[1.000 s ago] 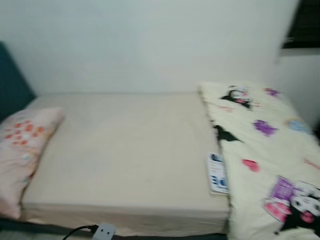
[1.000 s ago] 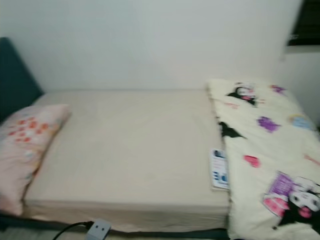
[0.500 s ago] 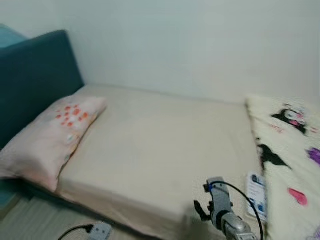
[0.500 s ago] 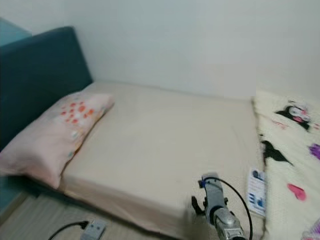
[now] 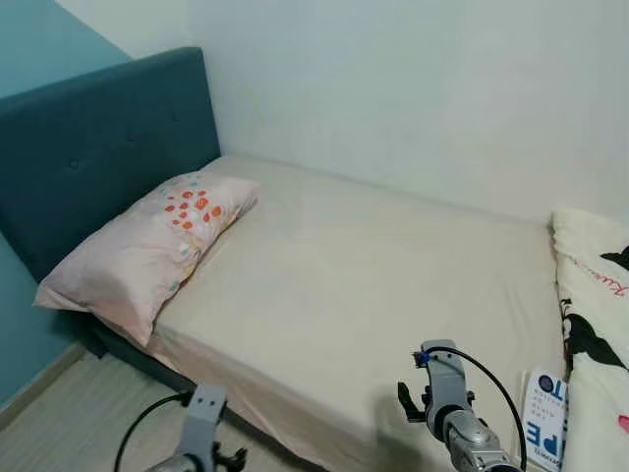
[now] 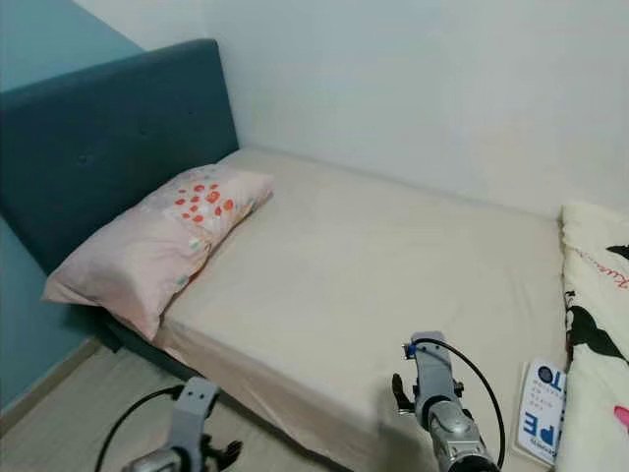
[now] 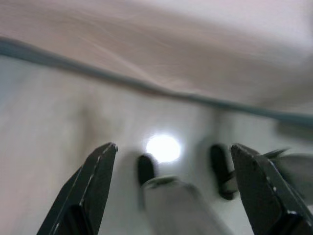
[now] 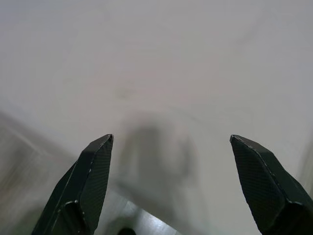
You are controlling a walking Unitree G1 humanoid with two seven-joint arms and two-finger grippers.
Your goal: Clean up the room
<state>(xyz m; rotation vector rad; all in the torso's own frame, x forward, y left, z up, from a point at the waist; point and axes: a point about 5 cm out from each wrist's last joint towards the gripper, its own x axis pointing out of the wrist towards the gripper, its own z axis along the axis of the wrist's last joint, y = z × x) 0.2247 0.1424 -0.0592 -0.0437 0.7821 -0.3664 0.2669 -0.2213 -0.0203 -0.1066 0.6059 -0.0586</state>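
Both arms came up into view as the robot turned toward the headboard point(image 5: 98, 147). Its right claw point(image 8: 171, 186) was wide open and held nothing, over the bed's near edge point(image 5: 324, 324). Its left claw point(image 7: 171, 191) was wide open too, high over the floor point(image 6: 69, 413). A thick white pack lay just beside the blanket point(image 6: 595, 305); the pillow point(image 5: 147, 246) was far off. A quick reach might knock the pack down.

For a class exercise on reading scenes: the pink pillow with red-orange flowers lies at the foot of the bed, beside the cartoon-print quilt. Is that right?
Not quite. The pink pillow with red-orange flowers lies at the head of the bed, against the teal headboard, at the opposite end from the cartoon-print quilt. The left eye view shows this.
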